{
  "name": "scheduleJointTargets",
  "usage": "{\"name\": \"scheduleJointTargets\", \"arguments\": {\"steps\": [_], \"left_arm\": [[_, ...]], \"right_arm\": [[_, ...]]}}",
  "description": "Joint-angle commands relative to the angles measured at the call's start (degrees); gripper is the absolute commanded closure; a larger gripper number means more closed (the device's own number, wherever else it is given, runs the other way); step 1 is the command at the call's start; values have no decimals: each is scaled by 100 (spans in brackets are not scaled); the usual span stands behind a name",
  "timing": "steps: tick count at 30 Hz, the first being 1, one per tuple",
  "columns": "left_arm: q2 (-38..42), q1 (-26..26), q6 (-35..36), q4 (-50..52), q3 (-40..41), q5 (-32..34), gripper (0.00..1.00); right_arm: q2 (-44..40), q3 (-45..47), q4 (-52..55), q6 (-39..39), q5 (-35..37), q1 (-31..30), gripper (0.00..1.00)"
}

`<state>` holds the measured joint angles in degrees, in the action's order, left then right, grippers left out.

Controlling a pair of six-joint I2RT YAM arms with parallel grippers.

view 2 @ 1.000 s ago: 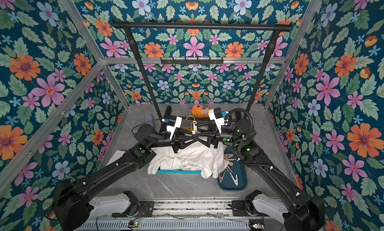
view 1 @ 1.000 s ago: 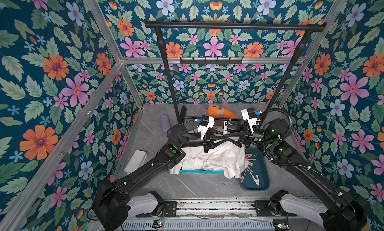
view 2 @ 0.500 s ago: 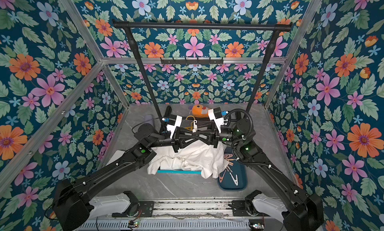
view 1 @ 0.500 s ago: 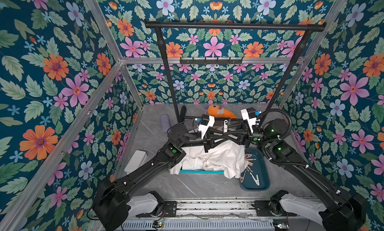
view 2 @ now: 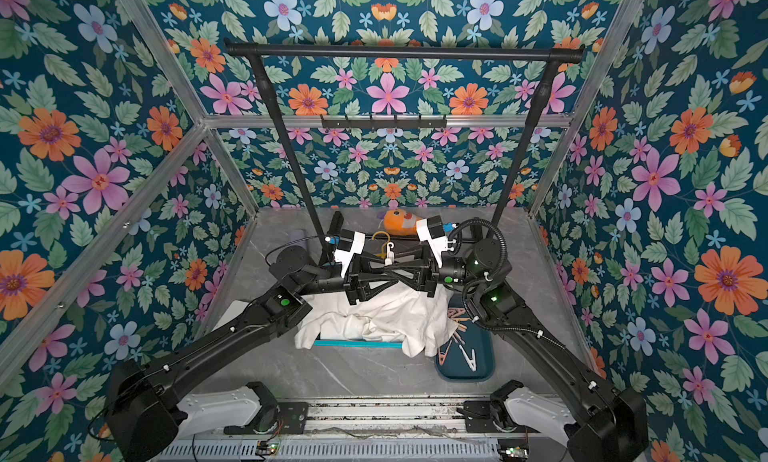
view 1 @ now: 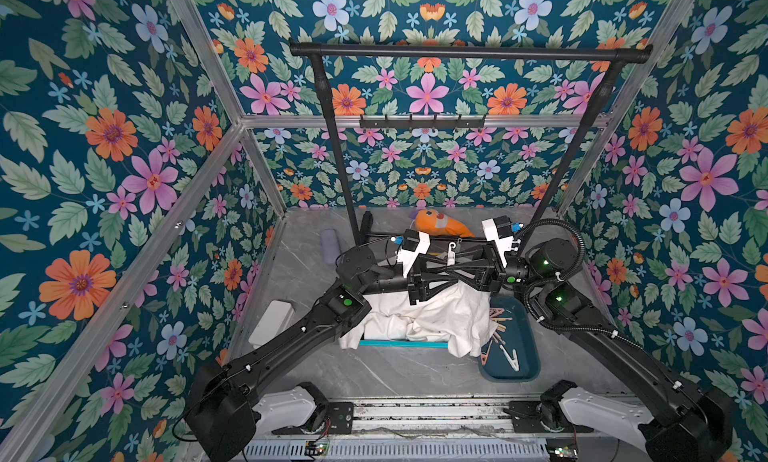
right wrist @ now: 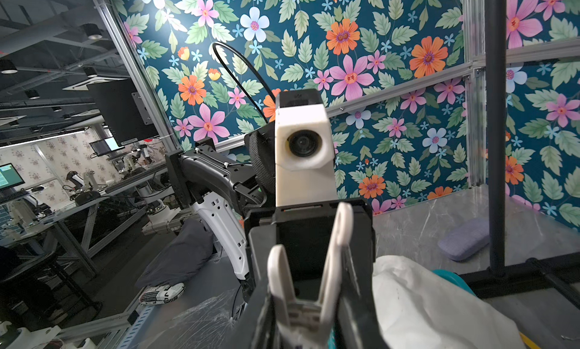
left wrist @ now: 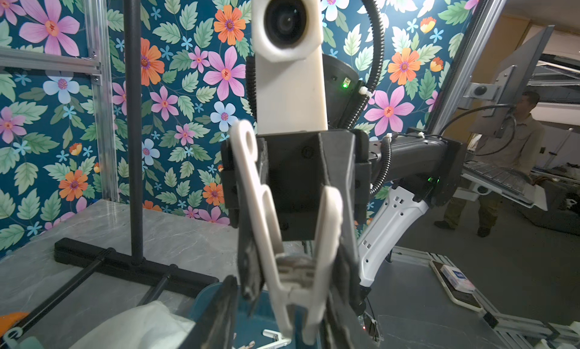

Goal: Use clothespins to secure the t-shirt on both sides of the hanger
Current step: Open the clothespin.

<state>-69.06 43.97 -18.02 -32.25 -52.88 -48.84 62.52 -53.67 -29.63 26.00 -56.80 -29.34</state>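
Your left end effector (view 1: 444, 269) stands narrowly parted, seemingly loose around the white plastic clothespin (view 1: 451, 250), which is held mid-air above the crumpled white t-shirt (view 1: 428, 318) lying over the teal tray (view 1: 399, 343) on the desk. Your right end effector (view 1: 459, 268) pinches it near the spring. Back the left out crooked and you could twist the peg loose, dropping it into the folds.

Matte blk links on left arm (view 1: 286, 339) and right arm (view 1: 631, 352), boxy w/ rounded joints, small white ties along the sides. Green LEDs (view 1: 345, 302) at elbows and wrists. White moulded base covers (view 1: 291, 406) w/ slot holes (clearest in wrist views). Ribbed blk conduit (view 1: 579, 248) looped on right arm; thin plain cable (view 1: 370, 243) on left. White cam blocks (view 1: 496, 231), blue plugs. Angular blk left gripper (view 1: 447, 269), right gripper (view 1: 455, 268).
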Motion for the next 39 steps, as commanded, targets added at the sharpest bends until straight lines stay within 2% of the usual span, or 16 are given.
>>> {"name": "scheduleJointTargets", "arguments": {"steps": [1,3,5,8,13,18,22,25,32,39], "left_arm": [[49,-2,170,107,-33,59,45],[91,-2,323,323,-55,67,38],[166,-2,474,569,-64,76,26],[313,-5,761,997,-73,159,15],[623,-13,912,1308,-95,354,8],[704,-111,414,972,-188,340,4],[423,-204,-173,595,-445,-11,8],[137,-202,-489,393,-667,-262,18],[-118,-198,-606,266,-894,-591,29],[-238,-187,-597,334,-1013,-700,49]], "right_arm": [[-34,6,-37,-23,-29,-1,70],[-55,15,26,-71,-16,-1,70],[-90,13,120,-158,11,3,70],[-140,10,266,-285,44,-1,70],[-244,14,540,-513,79,-1,70],[-411,92,634,-629,-5,-1,70],[-529,137,759,-682,-156,-1,70],[-574,133,820,-696,-240,-1,70],[-546,23,1114,-824,-327,-1,70],[-487,-47,1167,-845,-369,-1,70]]}}
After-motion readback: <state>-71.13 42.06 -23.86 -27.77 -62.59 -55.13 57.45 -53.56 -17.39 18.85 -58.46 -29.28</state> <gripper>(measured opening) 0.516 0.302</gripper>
